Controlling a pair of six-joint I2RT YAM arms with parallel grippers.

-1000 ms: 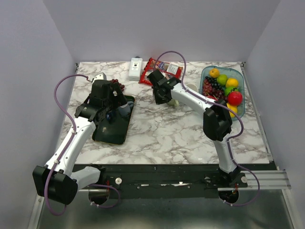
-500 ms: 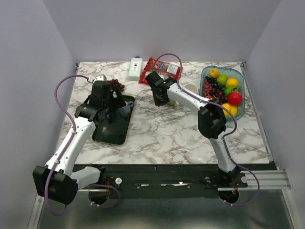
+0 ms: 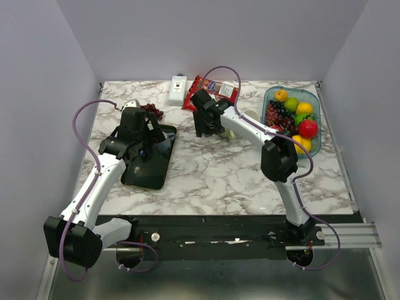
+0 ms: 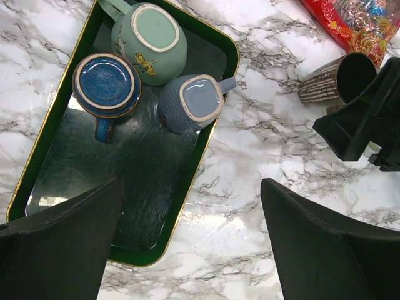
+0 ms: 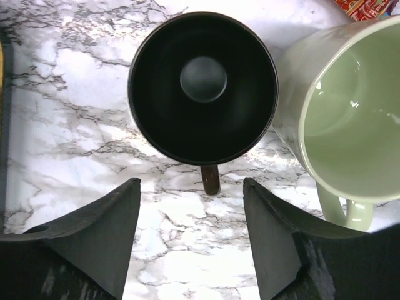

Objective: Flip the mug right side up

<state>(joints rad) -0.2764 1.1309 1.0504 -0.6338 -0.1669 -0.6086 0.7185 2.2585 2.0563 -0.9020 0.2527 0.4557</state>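
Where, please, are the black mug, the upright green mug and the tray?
black mug (image 5: 203,80): right wrist view, on its inside bottom.
upright green mug (image 5: 350,112): right wrist view, on its inner wall.
tray (image 4: 144,187): left wrist view, on its bare floor.

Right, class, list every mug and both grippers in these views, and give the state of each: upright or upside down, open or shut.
green mug: upside down on the tray.
dark blue mug: upside down on the tray.
light blue mug: upside down on the tray.
brown mug: upright, empty, on the table.
pale green mug: upright, empty.
left gripper: open, holding nothing.
right gripper: open, above the brown mug.
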